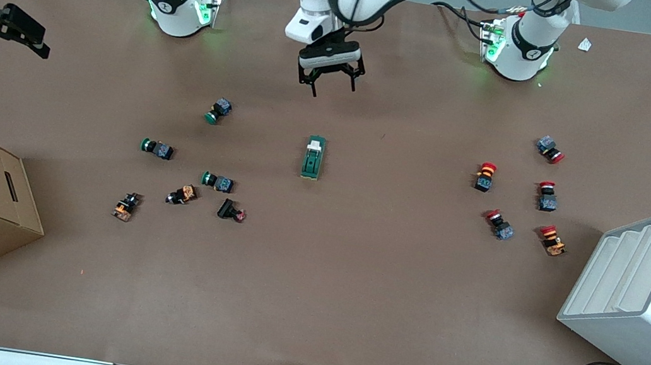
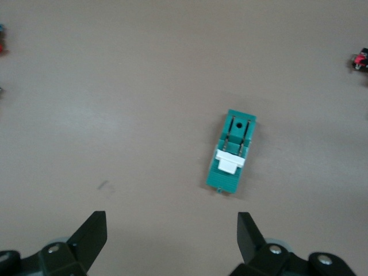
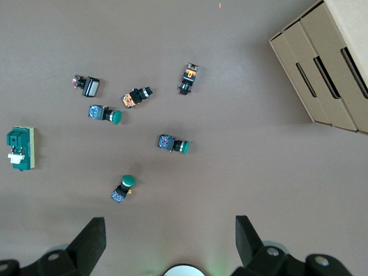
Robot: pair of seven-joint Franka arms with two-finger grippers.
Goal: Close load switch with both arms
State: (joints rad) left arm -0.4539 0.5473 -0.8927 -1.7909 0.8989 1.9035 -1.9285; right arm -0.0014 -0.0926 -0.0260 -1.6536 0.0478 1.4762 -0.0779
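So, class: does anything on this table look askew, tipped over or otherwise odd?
Yes. The push-buttons lie on their sides, pointing every way: green-capped ones toward the right arm's end, red-capped ones toward the left arm's. The load switch lies flat, alone mid-table. Both open grippers, left and right, hang above, touching nothing.

The left gripper (image 1: 327,79) hangs at the frame's upper centre, fingers spread wide, pointing down; the right gripper (image 1: 15,34), at the upper-left edge, seems open too, waiting.
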